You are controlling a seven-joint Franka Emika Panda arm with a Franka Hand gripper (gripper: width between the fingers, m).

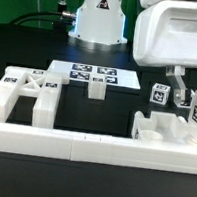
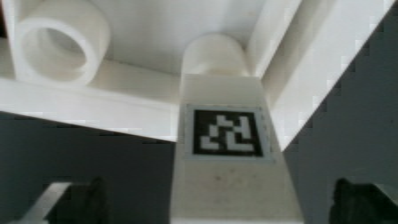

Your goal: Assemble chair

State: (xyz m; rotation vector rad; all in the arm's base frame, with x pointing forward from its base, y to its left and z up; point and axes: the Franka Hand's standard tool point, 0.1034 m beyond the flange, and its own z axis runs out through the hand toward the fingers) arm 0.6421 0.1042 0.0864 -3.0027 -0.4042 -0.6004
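Leg point(image 2: 228, 120), end-on against chair assy point(image 1: 168, 128) at exterior view's right, just behind wall point(image 1: 81, 143), sits between gripper point(image 2: 217, 205) jaws, apart and not clamping: insertion/release step; next move prob. is closing jaws on leg again.

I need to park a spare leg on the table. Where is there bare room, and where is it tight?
Free: the black table between the chair part at the exterior view's left and the parts cluster at its right, with the marker board behind and the border wall in front. Crowded: that cluster, under the open claw.
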